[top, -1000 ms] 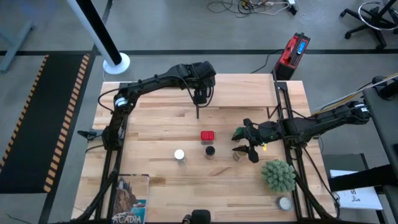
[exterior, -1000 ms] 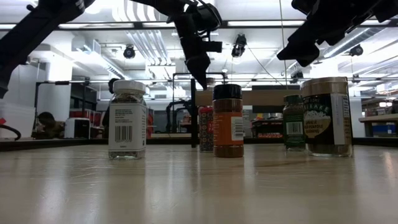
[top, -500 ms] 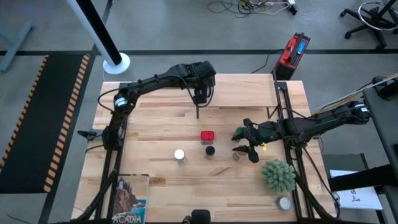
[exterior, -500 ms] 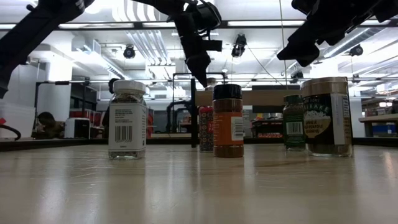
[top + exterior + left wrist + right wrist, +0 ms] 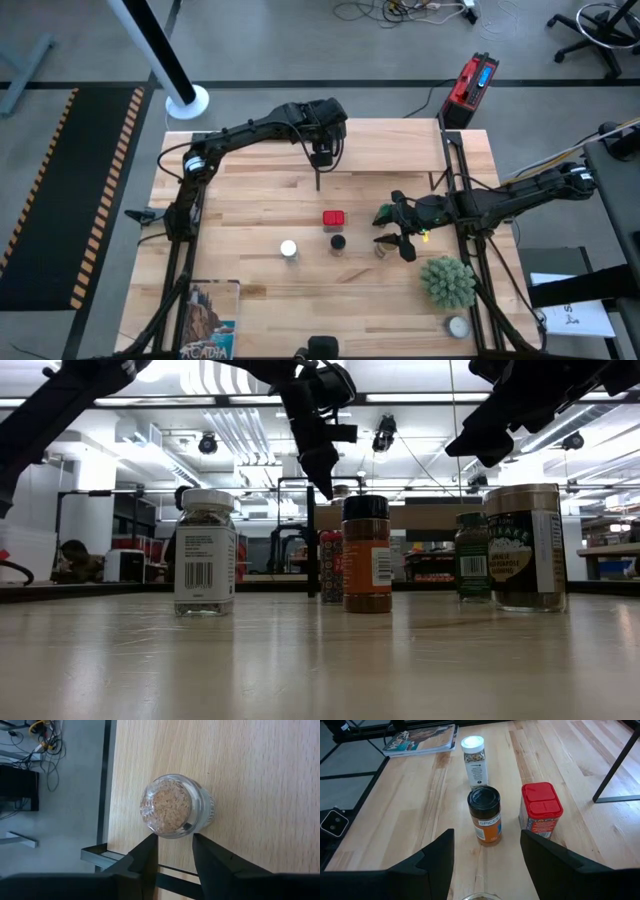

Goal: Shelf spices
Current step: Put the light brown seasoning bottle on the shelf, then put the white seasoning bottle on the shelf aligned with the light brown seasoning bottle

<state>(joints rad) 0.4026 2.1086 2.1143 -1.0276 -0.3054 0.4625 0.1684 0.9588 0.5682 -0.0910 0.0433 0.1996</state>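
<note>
The left gripper [image 5: 172, 840] is hanging over the far side of the table. Its fingers are standing narrowly apart and gripping nothing. Straight beneath their tips a clear jar with a tan cork stopper is standing upright on light wood, close to an edge with a dark frame below it. That surface looks to be the shelf [image 5: 380, 150], so one spice seems to be placed already.

The right gripper [image 5: 486, 834] is hovering with its fingers spread wide and empty. Directly under it the rim of one jar is just showing. A little ahead of its fingertips, the black-lidded jar [image 5: 484, 815] and the red tin [image 5: 540, 810] are standing just beside each other. The white-lidded jar [image 5: 473, 760] is sitting farther out in the same direction.

From table height, a green-lidded jar [image 5: 472, 555] and a larger jar [image 5: 525, 545] are also showing below this gripper. Which of the two is lying between its fingers I cannot tell.

So the job is looking early: about one container shelved, some five waiting on the tabletop. The right arm seems to be lining up the next pick.
</note>
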